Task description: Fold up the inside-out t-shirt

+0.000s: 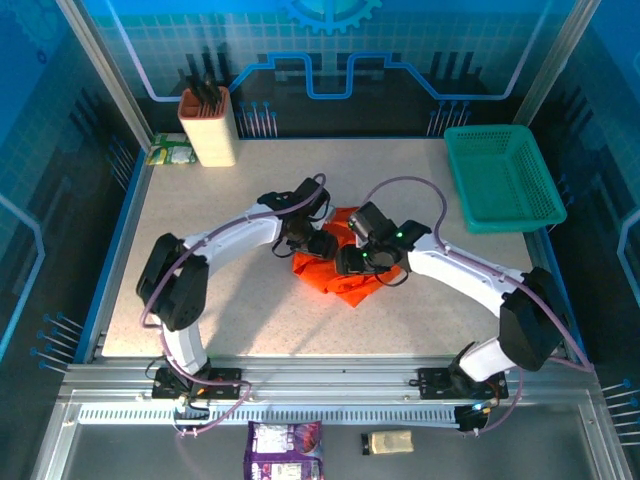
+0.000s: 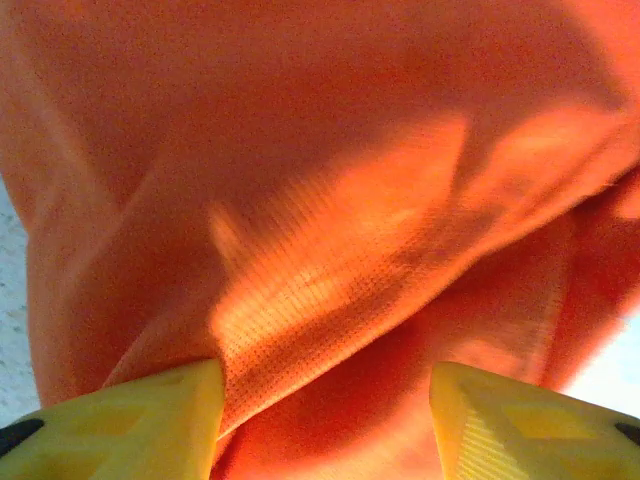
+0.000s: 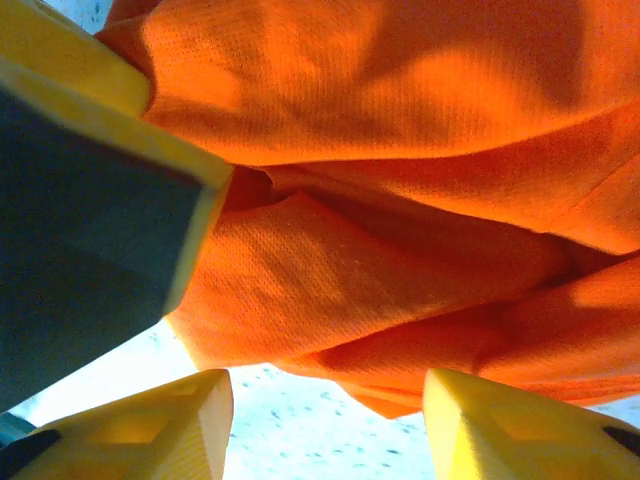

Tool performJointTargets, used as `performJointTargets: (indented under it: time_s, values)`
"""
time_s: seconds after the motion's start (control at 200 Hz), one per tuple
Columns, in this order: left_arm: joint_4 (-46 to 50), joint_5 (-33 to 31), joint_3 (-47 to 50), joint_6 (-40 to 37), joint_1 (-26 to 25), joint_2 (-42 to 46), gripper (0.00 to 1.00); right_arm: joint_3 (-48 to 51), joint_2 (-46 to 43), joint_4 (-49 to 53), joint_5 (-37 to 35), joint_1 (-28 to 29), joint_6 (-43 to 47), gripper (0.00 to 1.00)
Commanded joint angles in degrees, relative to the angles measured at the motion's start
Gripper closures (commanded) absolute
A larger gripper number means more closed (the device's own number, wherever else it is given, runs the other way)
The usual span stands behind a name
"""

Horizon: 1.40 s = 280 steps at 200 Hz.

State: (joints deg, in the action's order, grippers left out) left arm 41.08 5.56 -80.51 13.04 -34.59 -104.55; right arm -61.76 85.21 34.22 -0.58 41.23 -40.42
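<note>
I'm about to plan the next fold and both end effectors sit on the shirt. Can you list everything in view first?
t-shirt: 1, orange-red, bunched at the table's centre under both end effectors
mesh basket: 1, teal-green, far right corner of the table
holder: 1, tan with dark items standing in it, far left of the table
small packet: 1, green and white, beside the holder
table: 1, speckled beige, blue-edged
purple packet: 1, purple, on the grey surface in front of the metal frame
pale packet: 1, beige, right of the purple packet
left arm: 1, white and black
right arm: 1, white and black
left end effector: 1, yellow fingers apart, cloth between them
right end effector: 1, yellow fingers apart, at the shirt's edge
</note>
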Motion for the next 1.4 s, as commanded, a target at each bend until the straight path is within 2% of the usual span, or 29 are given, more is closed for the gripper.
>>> performJointTargets:
  time_s: [0.0, 0.19, 0.43, 0.53, 0.595, 0.66, 0.745, 0.82, 0.931, 1.111, 1.281, 1.396]
  values:
    - [2.36, -3.19, -4.04, -3.98, 0.98, -2.14, 0.41, 3.56, 0.65, -9.82, 2.70, 1.37, -11.99, 0.43]
    - [1.59, -1.21, -5.18, -4.29, 2.81, -4.28, 0.40, 4.61, 3.10, -13.06, 1.94, 3.91, -19.01, 0.36]
    - [-0.06, -0.29, -4.22, -4.12, 4.45, -6.23, 0.44, 4.16, 6.76, -12.70, 0.01, 4.71, -22.06, 0.39]
    - [-0.46, -0.79, -4.14, -3.55, 5.27, -6.88, 0.44, 4.03, 7.22, -13.02, -0.83, 4.13, -21.57, 0.48]
    - [-0.81, 0.15, -4.13, -3.36, 5.76, -7.22, 0.49, 3.67, 7.43, -12.99, -0.85, 3.42, -20.75, 0.61]
    - [-1.59, 2.00, -4.13, -3.12, 6.15, -7.66, 0.60, 3.28, 7.27, -12.28, -0.97, 2.49, -19.52, 0.76]
    - [-2.37, 3.13, -3.96, -2.19, 6.63, -8.21, 0.79, 3.16, 6.50, -11.44, -1.18, 1.28, -17.74, 0.90]
    - [-3.17, 3.48, -3.49, -1.55, 7.34, -7.93, 0.90, 2.88, 5.40, -9.86, -1.43, 0.00, -15.82, 1.00]
    - [-4.97, 3.96, -2.08, -0.08, 9.23, -5.80, 1.00, 2.88, 2.98, -6.86, -0.99, -2.57, -11.61, 1.00]
    - [-6.72, 5.75, 1.00, 2.29, 14.01, -2.08, 1.00, 2.96, -0.75, 1.31, 0.49, -10.23, -2.29, 1.00]
    - [-7.35, 5.63, 4.95, 3.52, 15.68, 0.60, 1.00, 2.82, -0.72, 8.59, -5.20, -19.05, 4.17, 1.00]
    - [-8.21, 6.12, 7.35, 4.95, 15.69, 3.95, 1.00, -0.40, 0.39, 13.62, -11.04, -19.45, 6.22, 1.00]
